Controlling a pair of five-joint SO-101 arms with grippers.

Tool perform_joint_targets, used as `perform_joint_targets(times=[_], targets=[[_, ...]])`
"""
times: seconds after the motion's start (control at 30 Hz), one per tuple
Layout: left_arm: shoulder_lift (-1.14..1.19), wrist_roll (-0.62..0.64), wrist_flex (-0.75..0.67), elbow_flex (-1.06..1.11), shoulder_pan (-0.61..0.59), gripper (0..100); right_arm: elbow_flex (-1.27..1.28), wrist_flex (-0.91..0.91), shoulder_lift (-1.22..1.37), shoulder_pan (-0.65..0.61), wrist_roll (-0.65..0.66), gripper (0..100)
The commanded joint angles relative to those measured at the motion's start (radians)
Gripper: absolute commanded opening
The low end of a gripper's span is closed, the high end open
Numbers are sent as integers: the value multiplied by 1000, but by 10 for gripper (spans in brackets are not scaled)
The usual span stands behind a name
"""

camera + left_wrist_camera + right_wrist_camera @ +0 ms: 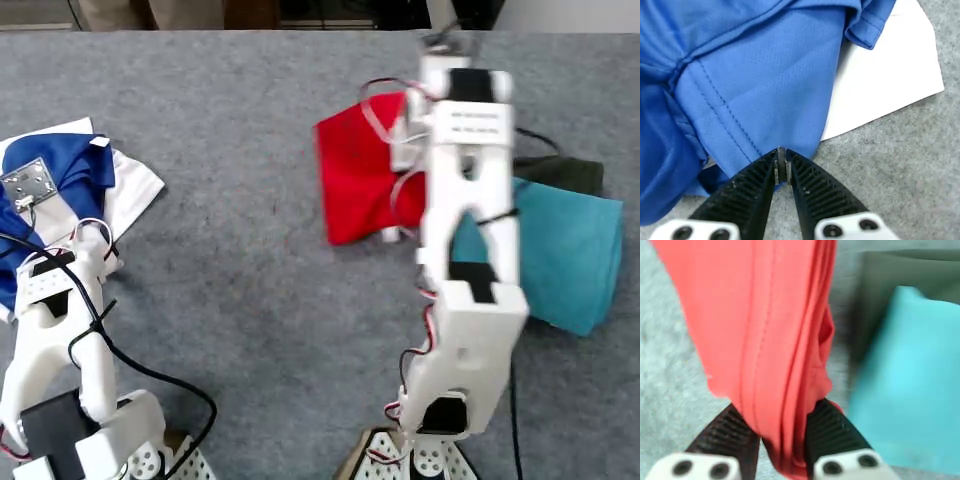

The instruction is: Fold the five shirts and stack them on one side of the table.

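A blue shirt (65,170) (755,85) lies crumpled on a white shirt (135,190) (880,75) at the table's left edge. My left gripper (50,260) (781,165) is shut, its tips just over the blue shirt's edge. Near the table's middle, a red shirt (355,180) (770,315) hangs bunched between the fingers of my right gripper (405,215) (782,440), which is shut on it. To the right, a folded teal shirt (565,250) (910,380) rests on a dark green shirt (570,172) (900,275).
Grey felt covers the table (250,280). A small metal plate (28,182) with a wire is mounted on the left arm, above the blue shirt. Black cables trail from the left arm's base (150,375). Open felt lies between the two arms.
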Motion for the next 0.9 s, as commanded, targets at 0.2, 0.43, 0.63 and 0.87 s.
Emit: perform_joint_targets(times=[0.2,0.43,0.63,0.87], targets=[[-16,-11,-14,-8,5,20,-45,23,-127,375,75,5],[-16,-11,-14,-8,6,20,33,20,-108,536,164,5],[-16,-11,-14,-8,6,20,105,18,-107,590,203,17],[-16,-11,-14,-8,6,21,114,20,-117,618,203,360]])
